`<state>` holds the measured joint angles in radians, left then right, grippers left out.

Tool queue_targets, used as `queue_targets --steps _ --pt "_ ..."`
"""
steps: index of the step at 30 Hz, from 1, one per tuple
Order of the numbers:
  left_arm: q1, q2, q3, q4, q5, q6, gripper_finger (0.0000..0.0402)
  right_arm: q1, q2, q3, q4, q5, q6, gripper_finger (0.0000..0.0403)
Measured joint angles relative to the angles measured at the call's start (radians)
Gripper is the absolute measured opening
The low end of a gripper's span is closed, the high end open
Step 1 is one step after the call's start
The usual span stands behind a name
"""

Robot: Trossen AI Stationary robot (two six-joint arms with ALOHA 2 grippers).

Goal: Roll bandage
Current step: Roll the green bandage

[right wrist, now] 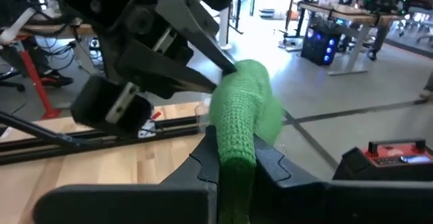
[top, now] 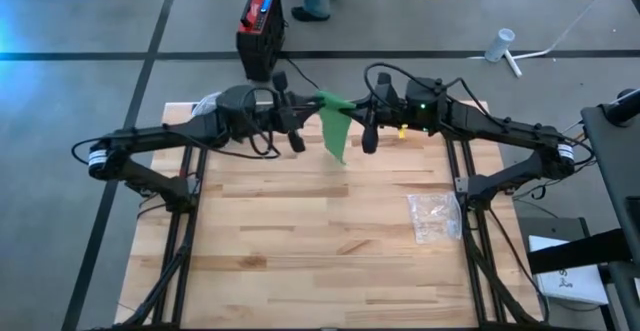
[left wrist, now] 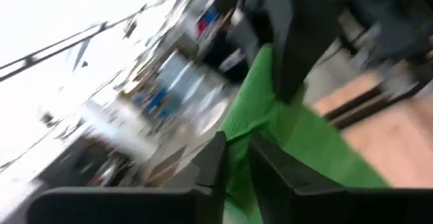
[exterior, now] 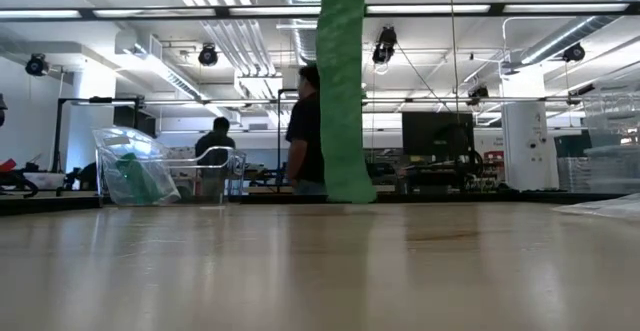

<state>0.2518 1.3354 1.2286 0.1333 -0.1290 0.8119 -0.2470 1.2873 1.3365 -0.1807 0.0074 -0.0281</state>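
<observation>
A green bandage [top: 334, 123] is seen held up in the air above the far part of the table, near the middle. It is made of soft, knitted cloth (little rows of stitches can be seen up close [right wrist: 238, 126]). The top part is bunched and pinched together. From there one long strip [exterior: 345, 101] hangs straight down. Its bottom end is seen low, just above the wooden top.

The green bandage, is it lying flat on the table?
No, the green bandage hangs down in the air from the grippers above, with only its bottom end near the table.
</observation>
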Motion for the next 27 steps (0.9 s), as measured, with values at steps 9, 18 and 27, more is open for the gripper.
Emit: queue_targets --steps 9,18,27 --pt "-0.003 -0.002 -0.002 -0.014 -0.115 0.077 0.0001 -0.001 -0.002 0.0 0.012 -0.019 0.011 0.0023" --pt "-0.009 -0.025 -0.006 -0.078 -0.234 0.141 0.0 -0.009 -0.007 0.002 0.023 -0.054 0.023 0.0023" --pt "-0.061 -0.055 -0.007 -0.142 -0.217 0.14 0.0 -0.026 -0.004 0.002 0.003 -0.023 0.029 0.0022"
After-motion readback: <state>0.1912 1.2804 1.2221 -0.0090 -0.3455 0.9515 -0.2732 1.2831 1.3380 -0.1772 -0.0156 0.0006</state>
